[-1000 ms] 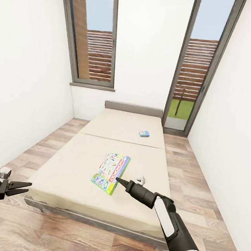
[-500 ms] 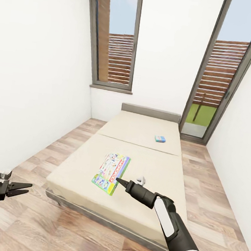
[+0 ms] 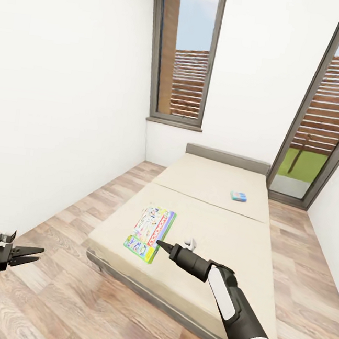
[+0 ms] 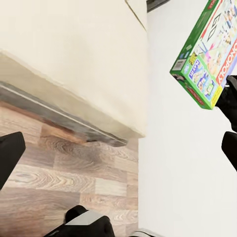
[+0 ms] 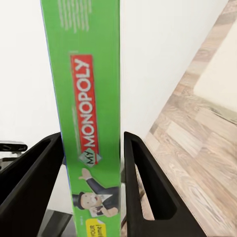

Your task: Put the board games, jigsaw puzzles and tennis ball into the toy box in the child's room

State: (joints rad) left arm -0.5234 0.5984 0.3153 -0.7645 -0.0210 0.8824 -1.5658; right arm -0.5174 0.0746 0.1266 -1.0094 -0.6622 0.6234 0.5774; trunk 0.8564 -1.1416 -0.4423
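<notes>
One board game, the green Monopoly box (image 3: 149, 233), is clamped edge-on between the right gripper (image 5: 91, 148) fingers and held raised over the near end of the bed (image 3: 220, 233), while the small blue game box (image 3: 238, 196) lies farther up the mattress. The box should be kept firmly pinched and level during the carry to the toy box, since a thin edge grip can probably pivot. The right arm is stretched forward; the left gripper (image 3: 25, 254), held low over the floor, appears slightly apart and empty.
</notes>
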